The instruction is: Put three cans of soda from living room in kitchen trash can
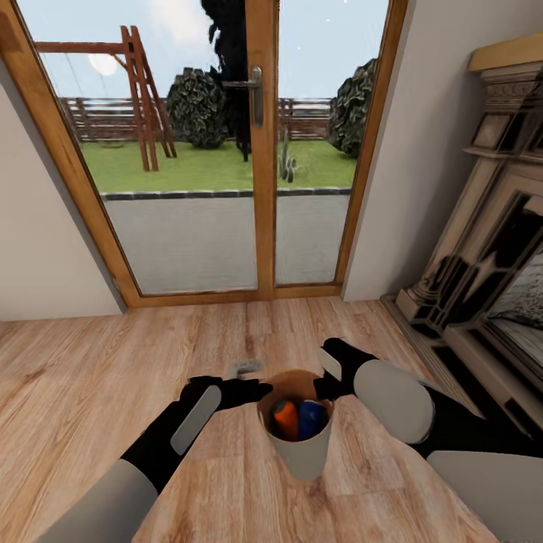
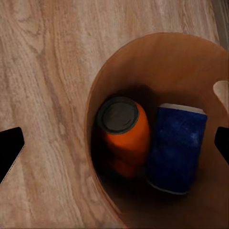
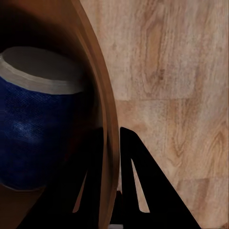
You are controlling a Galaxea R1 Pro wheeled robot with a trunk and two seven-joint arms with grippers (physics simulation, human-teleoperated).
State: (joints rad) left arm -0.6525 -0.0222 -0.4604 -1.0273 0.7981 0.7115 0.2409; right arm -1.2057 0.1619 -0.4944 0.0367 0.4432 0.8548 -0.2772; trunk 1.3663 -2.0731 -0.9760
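Tightly pinching the bin's wall, the right gripper [image 3: 110,143] is holding the tash can [image 1: 300,452] by its rim – one finger inside the orange-brown interior, one outside, the thin wall sandwiched between them. The left gripper [image 1: 253,391] is hovering just beside the opposite side of the rim with its jaws spread wide and holding nothing; its dark fingertips [image 2: 10,150] are showing at the far edges of the left wrist view, well apart.

Inside the bin an orange can [image 2: 125,136] and a blue can [image 2: 176,148] are lying side by side, touching. A third can is possibly hidden beneath them, but the shadowed bottom is too dark to tell.

The robot is standing on the light wood floor [image 1: 90,377] of the living room, facing wood-framed glass doors [image 1: 260,151] that are giving onto a garden, so the bin is apparently being carried and is not yet in the kitchen. Doing this step well is likely to mean keeping the bin upright and the pinch firm while the base is turning – a one-sided hold on a thin rim could let the bin swing or tip. The fireplace [image 1: 490,249] is standing close on the right, and the doors ahead are blocking the way forward.
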